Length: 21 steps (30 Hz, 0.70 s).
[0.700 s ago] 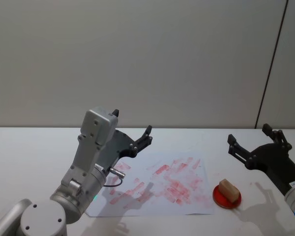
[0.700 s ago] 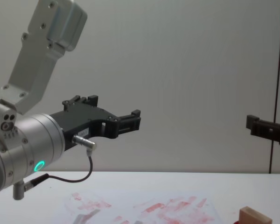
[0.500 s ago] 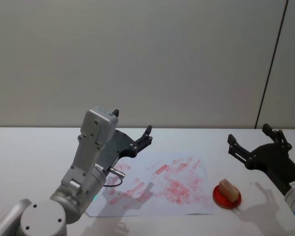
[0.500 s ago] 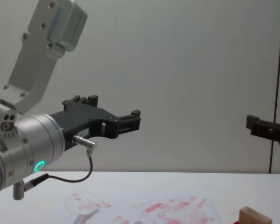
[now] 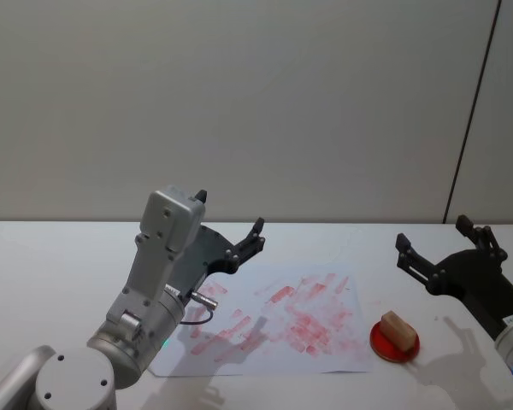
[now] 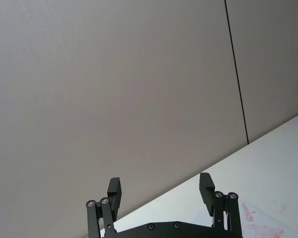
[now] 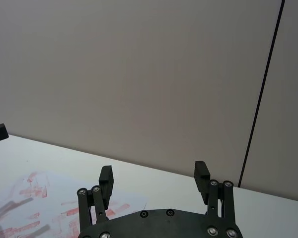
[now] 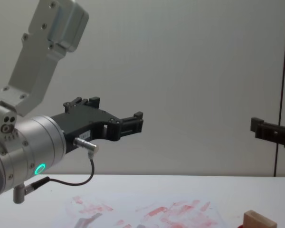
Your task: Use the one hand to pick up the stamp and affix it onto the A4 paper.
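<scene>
Stamp location: the stamp [image 5: 397, 325] lies on the red round pad [image 5: 385, 345], just beside the right edge of the A4 paper [image 5: 274, 329] on the tabletop [image 5: 60, 256], on your right arm's side.
Stamp handling: it looks like a small wooden block, so expect it to be light and rigid. It should not crush, but the inked underside may cling to the pad and could smear if it drags.
Where to grip: take it across its two longer side faces, high on the block, so the fingers clear the pad and the inked face.
Paper handling: the sheet is thin and loose, so it may slide or lift with the stamp. Press straight down and come off straight up.
Right end effector: the right end effector [image 5: 433, 235] is spread wide and empty. It hangs above the tabletop behind and to the right of the stamp, apart from it.
Left end effector: the left end effector [image 6: 159, 184] is also wide open and empty, raised over the paper's left part.
Head view: gives you the layout from above, with the stamp on the pad, the pad beside the sheet, and both arms.
Chest view: gives the side-on picture, with the block's top at the lower right corner and one right fingertip well above it.
Wrist views: these show each finger spread most clearly. The right wrist view looks across the red marks toward the wall, so line up on the stamp from the head view.
</scene>
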Each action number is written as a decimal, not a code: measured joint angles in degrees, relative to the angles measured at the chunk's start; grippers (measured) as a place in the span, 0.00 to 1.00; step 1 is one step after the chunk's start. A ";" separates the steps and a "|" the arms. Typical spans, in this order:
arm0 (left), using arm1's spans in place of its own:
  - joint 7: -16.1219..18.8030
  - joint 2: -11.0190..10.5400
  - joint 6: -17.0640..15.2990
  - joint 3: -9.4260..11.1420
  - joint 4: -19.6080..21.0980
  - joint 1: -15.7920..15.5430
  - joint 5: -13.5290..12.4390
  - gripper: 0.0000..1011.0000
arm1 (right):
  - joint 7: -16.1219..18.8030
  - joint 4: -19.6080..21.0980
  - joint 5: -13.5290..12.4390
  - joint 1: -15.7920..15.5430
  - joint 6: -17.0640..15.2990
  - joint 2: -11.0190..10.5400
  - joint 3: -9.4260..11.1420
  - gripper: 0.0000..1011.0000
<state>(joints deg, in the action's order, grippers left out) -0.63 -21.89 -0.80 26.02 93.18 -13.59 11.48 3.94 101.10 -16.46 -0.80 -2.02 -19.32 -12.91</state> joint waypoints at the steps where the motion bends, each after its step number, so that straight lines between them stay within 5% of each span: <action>1: 0.00 0.00 0.00 0.00 0.00 0.00 0.00 0.99 | 0.09 -0.06 0.00 0.02 -0.06 0.00 0.01 0.99; 21: 0.01 0.00 0.00 0.00 0.00 0.00 0.00 0.99 | 6.17 -4.44 1.23 1.03 -4.12 -0.92 0.23 0.99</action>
<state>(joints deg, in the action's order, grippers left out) -0.62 -21.89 -0.80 26.02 93.18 -13.59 11.48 10.11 96.65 -15.23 0.22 -6.14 -20.23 -12.69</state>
